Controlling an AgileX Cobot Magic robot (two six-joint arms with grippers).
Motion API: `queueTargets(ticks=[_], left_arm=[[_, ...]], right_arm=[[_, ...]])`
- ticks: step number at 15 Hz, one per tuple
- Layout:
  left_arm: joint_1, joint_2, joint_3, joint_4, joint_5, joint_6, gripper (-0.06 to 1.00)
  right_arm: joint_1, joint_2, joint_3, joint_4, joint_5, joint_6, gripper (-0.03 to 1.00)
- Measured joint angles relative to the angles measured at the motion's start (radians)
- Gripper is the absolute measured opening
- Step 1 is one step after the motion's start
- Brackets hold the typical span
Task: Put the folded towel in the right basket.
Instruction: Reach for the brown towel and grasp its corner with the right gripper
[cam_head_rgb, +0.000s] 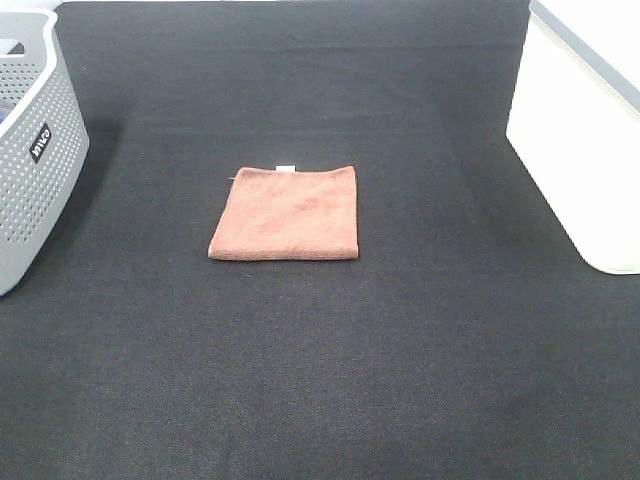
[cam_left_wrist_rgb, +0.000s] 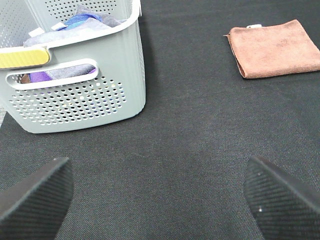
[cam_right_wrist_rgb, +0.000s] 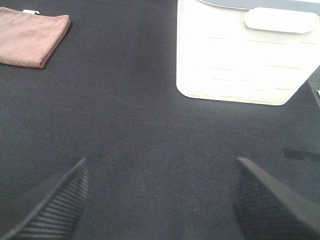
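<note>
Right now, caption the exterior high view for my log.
Folded rust-brown cloth towel lies between grey perforated plastic basket and white plastic basket.

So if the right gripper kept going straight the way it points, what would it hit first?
Probably the bare black mat just ahead of the right gripper, which looks angled downward. The white basket sits slightly to one side, the towel further to the other; depth is unclear.

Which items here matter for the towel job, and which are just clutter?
Job: towel; white basket on the right.
Lying about: grey basket on the left; clothes inside it.
</note>
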Motion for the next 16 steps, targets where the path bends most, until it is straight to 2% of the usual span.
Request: queueTargets(ticks=[16], left_arm=[[0.0,0.0,0.0,0.0,0.0,0.0,0.88]], right_arm=[[0.0,0.0,0.0,0.0,0.0,0.0,0.74]])
